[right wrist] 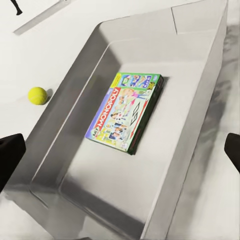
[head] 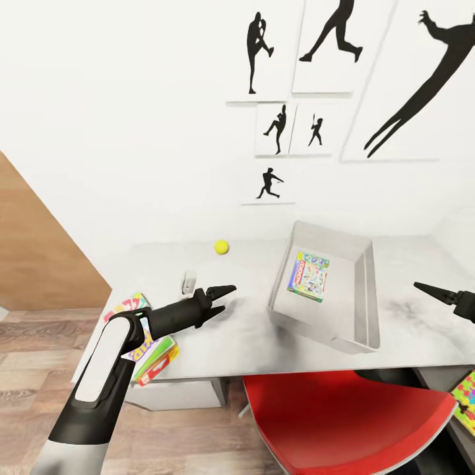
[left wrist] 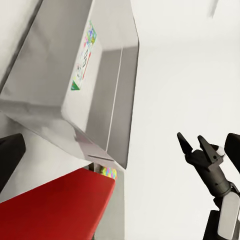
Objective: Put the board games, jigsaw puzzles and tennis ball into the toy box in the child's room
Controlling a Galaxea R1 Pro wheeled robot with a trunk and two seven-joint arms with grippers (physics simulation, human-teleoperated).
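We see small yellow-green tennis ball resting on pale grey bench, beside shallow grey toy box. Left gripper fingers apart, empty. We judge ball light, springy, roll-prone: pinch across middle.

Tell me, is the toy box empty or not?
Not empty: one board game lies flat on the floor of the toy box.

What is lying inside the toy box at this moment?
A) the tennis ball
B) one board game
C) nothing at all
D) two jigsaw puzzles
B: a single board game with a Monopoly cover lies flat on the floor of the toy box, while the tennis ball sits outside it on the table.
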